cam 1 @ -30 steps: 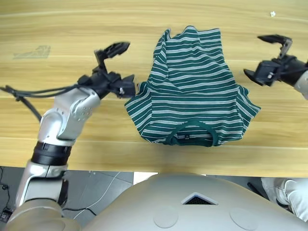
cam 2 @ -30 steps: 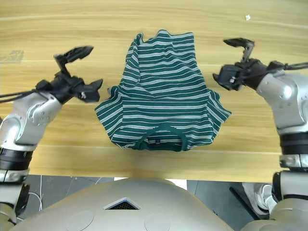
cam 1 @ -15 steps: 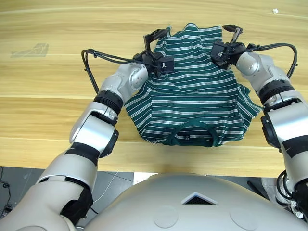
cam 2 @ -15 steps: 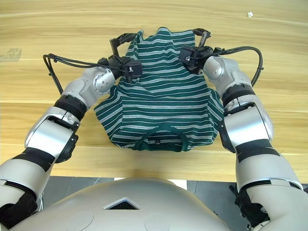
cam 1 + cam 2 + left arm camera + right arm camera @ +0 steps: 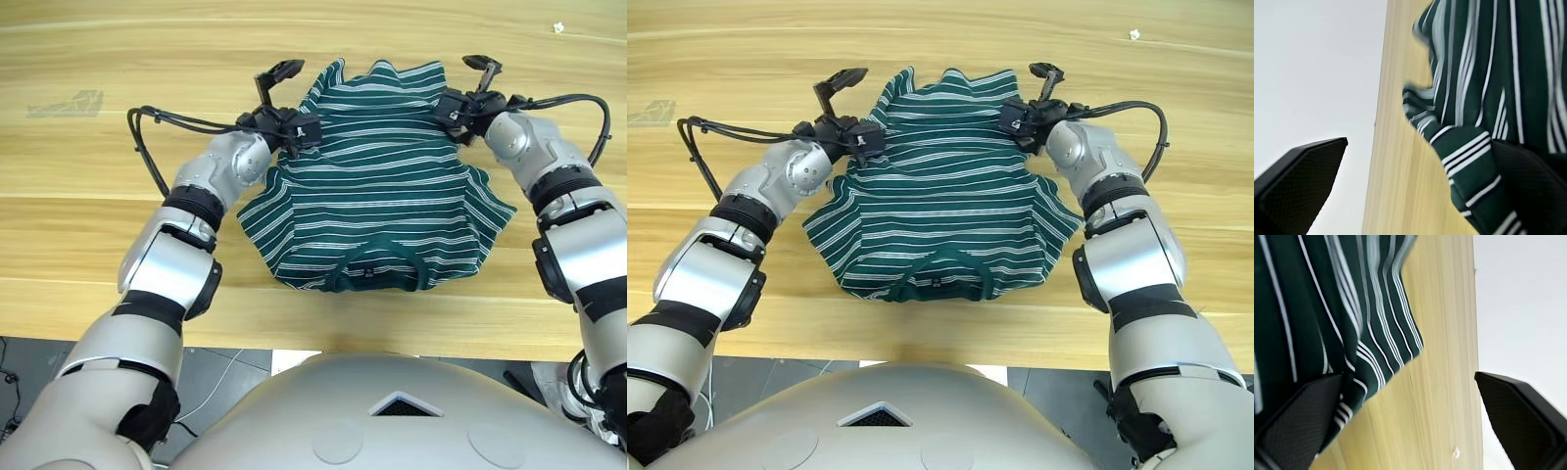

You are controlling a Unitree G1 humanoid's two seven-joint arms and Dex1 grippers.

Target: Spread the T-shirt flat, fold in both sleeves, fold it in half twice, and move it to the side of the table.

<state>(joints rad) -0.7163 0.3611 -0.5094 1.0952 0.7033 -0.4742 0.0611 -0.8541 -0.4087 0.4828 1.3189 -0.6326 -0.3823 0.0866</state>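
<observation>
A: Entry. The striped T-shirt [image 5: 377, 196] lies rumpled in the middle of the table [image 5: 118, 49]. Its collar is towards the near edge, the hem is at the far end, and the sleeves are bunched at either side.

B: Pincers?

A: The left gripper [image 5: 294, 98] and right gripper [image 5: 460, 86] sit at the two far hem corners. Both gape wide, and one finger of each touches cloth. Nothing is pinched yet.

B: Handling?

A: I judge it a light, limp knit that will drape and drag rather than slide. Best to take it at the hem corners, through both layers, then draw outward to flatten.
</observation>
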